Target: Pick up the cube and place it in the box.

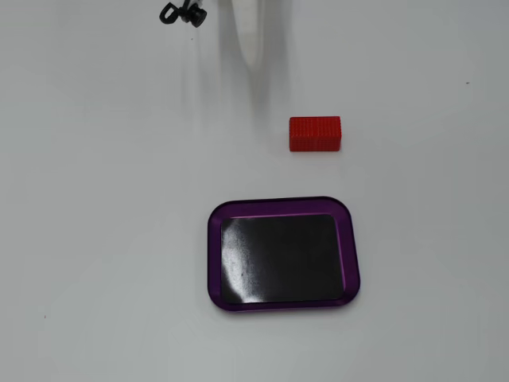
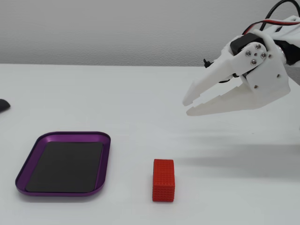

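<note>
The cube (image 1: 315, 133) is a small red ridged block lying on the white table; it also shows in the other fixed view (image 2: 163, 180). The box (image 1: 215, 239) is a shallow purple-rimmed tray with a black bottom, empty, and sits apart from the cube; the other fixed view shows it (image 2: 106, 157) to the cube's left. My white gripper (image 2: 188, 106) hovers above the table, up and to the right of the cube, with its jaws together and nothing in them. From above only its tapered tip (image 1: 255, 60) enters at the top edge.
A small black object (image 1: 181, 13) lies near the top edge in a fixed view. Another dark object (image 2: 2, 104) shows at the left edge of the other fixed view. Red and black cables (image 2: 281, 9) run along the arm.
</note>
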You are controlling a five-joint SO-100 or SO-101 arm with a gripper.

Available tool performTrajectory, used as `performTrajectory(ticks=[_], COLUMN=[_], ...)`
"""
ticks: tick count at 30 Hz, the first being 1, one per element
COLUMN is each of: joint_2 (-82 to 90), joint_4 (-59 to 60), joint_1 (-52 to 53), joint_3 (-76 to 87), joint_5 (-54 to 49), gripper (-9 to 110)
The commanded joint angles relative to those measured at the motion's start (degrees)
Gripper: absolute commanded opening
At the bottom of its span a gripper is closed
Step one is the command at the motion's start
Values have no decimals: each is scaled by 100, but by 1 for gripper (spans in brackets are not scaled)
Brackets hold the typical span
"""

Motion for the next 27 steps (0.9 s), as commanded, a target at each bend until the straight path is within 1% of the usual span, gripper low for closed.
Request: performTrajectory(ticks=[1,11,14,19,22,27], joint_2=[246,246,202,-79,-817,-2979], joint_4=[-378,-387,-633,-800,-809,-721], joint_1=[53,62,79,369,387,387], joint_3=[35,35,26,-976,-1652,-3006], joint_5=[668,650,642,650,650,650], gripper=[0,0,0,0,0,0])
